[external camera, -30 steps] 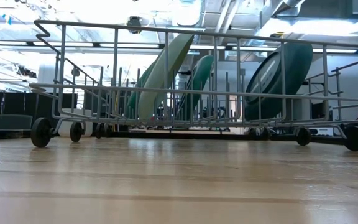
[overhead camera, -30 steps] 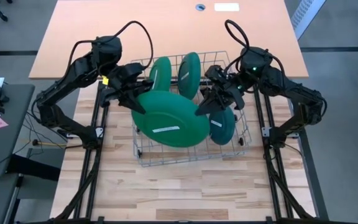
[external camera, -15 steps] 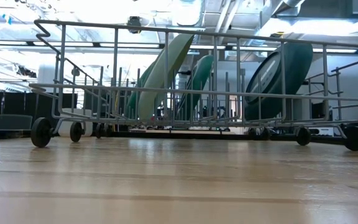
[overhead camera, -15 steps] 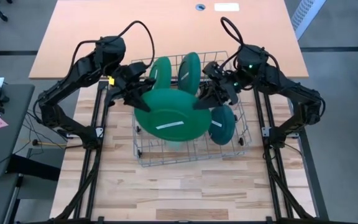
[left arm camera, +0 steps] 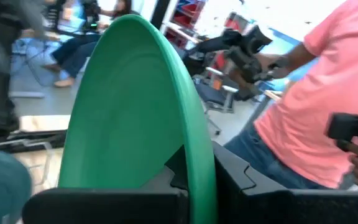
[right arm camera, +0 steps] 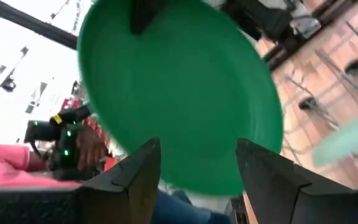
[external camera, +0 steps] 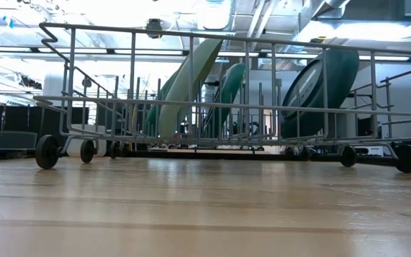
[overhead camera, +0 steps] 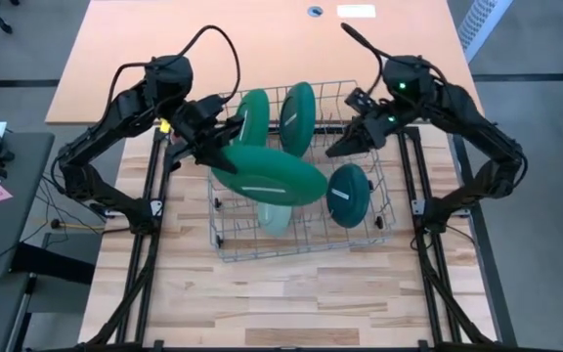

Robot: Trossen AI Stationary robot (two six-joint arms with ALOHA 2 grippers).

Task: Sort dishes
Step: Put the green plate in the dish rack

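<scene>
Pale mint plate (overhead camera: pixel 278 217) mostly hidden under large green plate (overhead camera: pixel 267 176); person (left arm camera: pixel 309 106) cut off at frame edge.

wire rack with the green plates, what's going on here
Two robot arms are sorting plates in a wire rack. The left gripper is shut on the rim of a large green plate, holding it tilted over the rack. The right gripper has its jaws open and sits clear of that plate. Two green plates stand at the rack's back, a teal plate at its right side, and a mint plate lies under the held one.
</scene>
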